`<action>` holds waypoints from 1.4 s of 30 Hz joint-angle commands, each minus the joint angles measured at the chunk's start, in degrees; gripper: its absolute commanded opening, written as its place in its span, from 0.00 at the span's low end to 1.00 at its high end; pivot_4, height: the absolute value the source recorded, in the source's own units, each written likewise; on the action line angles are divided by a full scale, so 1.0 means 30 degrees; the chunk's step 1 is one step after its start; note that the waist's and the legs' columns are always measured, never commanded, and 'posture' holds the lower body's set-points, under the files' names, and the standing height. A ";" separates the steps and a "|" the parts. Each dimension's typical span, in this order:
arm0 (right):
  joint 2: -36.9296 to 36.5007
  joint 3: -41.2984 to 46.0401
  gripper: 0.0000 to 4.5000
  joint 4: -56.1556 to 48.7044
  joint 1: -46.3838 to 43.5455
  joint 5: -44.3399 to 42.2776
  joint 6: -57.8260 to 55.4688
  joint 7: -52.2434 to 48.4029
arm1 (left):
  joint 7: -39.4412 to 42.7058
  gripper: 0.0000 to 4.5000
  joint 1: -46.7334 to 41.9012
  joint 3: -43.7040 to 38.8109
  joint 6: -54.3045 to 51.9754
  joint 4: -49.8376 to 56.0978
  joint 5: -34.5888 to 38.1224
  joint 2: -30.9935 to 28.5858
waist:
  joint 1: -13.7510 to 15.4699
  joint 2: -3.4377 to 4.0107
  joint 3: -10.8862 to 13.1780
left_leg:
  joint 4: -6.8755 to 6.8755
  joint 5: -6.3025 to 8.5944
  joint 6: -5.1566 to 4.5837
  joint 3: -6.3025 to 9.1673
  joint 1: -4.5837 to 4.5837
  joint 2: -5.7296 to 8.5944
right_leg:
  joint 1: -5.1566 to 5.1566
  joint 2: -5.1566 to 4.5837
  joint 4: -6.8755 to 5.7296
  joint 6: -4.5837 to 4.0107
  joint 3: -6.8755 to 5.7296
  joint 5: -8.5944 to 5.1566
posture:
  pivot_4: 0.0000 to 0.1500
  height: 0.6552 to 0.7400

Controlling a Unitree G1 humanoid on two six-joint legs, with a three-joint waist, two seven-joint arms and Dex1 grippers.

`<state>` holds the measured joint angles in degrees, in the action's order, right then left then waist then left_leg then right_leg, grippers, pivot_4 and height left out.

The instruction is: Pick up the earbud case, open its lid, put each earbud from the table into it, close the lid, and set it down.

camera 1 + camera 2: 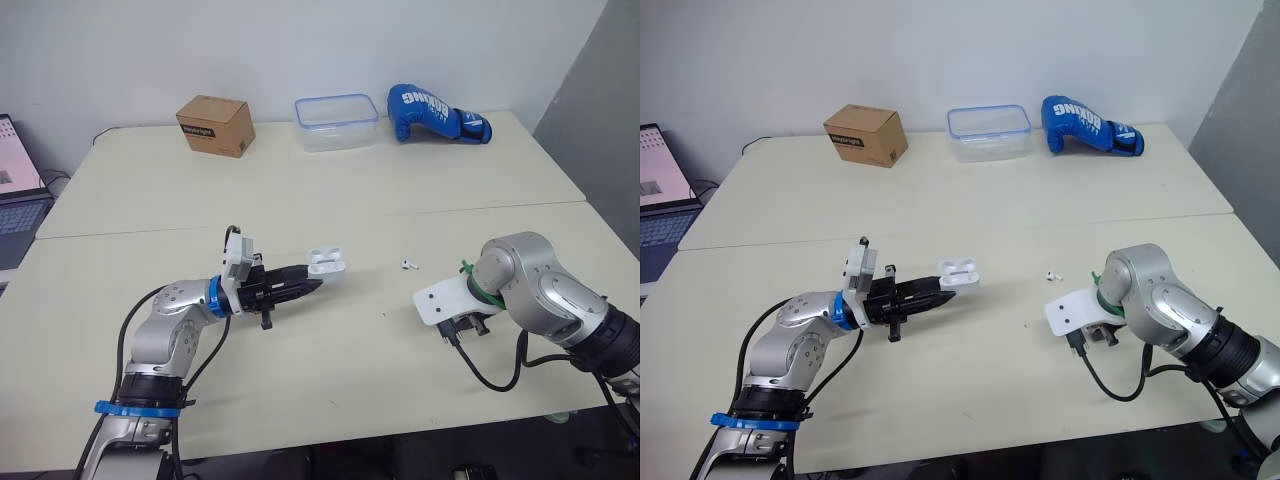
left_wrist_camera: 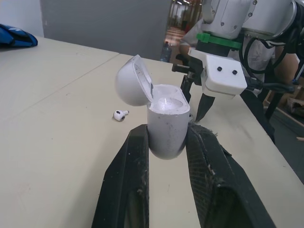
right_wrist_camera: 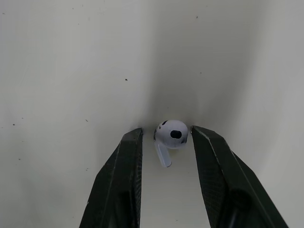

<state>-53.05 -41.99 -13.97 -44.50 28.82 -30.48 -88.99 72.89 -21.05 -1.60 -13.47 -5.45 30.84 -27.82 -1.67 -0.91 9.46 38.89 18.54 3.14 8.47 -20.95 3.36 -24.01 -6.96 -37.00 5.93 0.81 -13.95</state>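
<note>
My left gripper (image 1: 312,284) is shut on the lower half of the white earbud case (image 1: 327,262) and holds it well above the table (image 1: 300,200). The case's lid (image 2: 134,80) stands open and its wells (image 2: 166,97) look empty. One white earbud (image 1: 408,266) lies on the table between the two arms. My right gripper (image 1: 462,331) points straight down at the table, open, and its fingers straddle a second earbud (image 3: 172,134) lying there. A small gap shows on one side of that earbud.
Along the far edge stand a cardboard box (image 1: 214,124), a clear plastic container with a blue rim (image 1: 336,122) and a blue boxing glove (image 1: 437,113). A laptop (image 1: 15,190) sits off the table's left side. A seam (image 1: 300,222) crosses the table.
</note>
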 commanded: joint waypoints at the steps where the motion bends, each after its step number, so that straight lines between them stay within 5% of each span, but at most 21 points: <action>1: -0.0036 -0.0513 0.36 -0.0267 -0.0278 0.0507 0.0093 -0.1171 | -0.0176 0.17 -0.0058 -0.0038 -0.0034 0.0930 0.0220 -0.0007 | -0.0001 0.0000 0.0000 | 0.0000 0.0000 0.0000 0.0000 0.0000 0.0000 | 0.0000 0.0000 0.0000 0.0000 0.0001 0.0000 | 1.00 0.89; 8: -0.0045 -0.0812 0.36 -0.0242 -0.0489 0.0545 0.0095 -0.1171 | -0.0338 0.17 -0.0038 0.0000 -0.0133 0.1044 0.0204 0.0000 | -0.0003 -0.0001 0.0000 | 0.0000 0.0000 0.0000 -0.0002 0.0001 -0.0001 | 0.0000 0.0000 -0.0001 0.0001 0.0000 0.0000 | 1.00 0.89; 13: -0.0088 -0.0967 0.10 -0.0244 -0.0589 0.0576 0.0127 -0.1171 | -0.0363 0.17 -0.0064 0.0026 -0.0139 0.1036 0.0164 0.0010 | -0.0010 -0.0004 -0.0003 | 0.0001 0.0000 0.0000 -0.0004 0.0002 -0.0001 | 0.0001 0.0001 -0.0003 0.0000 0.0003 0.0000 | 1.00 0.89; 26: -0.0019 0.0005 0.09 -0.0655 -0.0936 0.0168 -0.0919 -0.1171 | -0.0264 0.17 -0.0153 -0.0025 -0.0077 0.0798 0.0201 0.0032 | -0.0011 -0.0004 -0.0002 | 0.0001 0.0000 0.0000 -0.0004 0.0002 -0.0001 | -0.0002 0.0001 -0.0003 0.0000 0.0002 0.0000 | 1.00 0.89; 36: 0.0773 0.5858 0.09 -0.3493 0.0417 -0.4651 -0.6541 0.0342 | 0.0156 0.17 -0.1028 -0.0449 0.0261 -0.0682 0.0302 0.0004 | 0.0016 -0.0003 -0.0001 | -0.0009 0.0001 0.0001 0.0009 -0.0022 0.0002 | -0.0014 -0.0002 0.0011 0.0000 -0.0005 0.0000 | 1.00 0.89; 42: 0.4867 1.0338 0.09 -0.4570 0.1353 -0.7942 -1.1708 0.4031 | 0.0571 0.17 -0.1497 -0.0629 0.0955 -0.1876 0.0192 -0.0002 | 0.0018 -0.0003 -0.0001 | -0.0004 0.0000 0.0001 0.0017 -0.0021 0.0006 | -0.0018 -0.0003 -0.0008 -0.0004 -0.0004 0.0002 | 1.00 0.89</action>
<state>-40.18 -15.44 -25.13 -40.71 7.87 -62.31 -80.21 73.98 -24.50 -2.10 -11.98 -10.90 30.96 -27.80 -1.62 -0.92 9.45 38.88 18.54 3.14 8.55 -21.01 3.37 -24.05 -6.97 -37.00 5.92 0.78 -13.95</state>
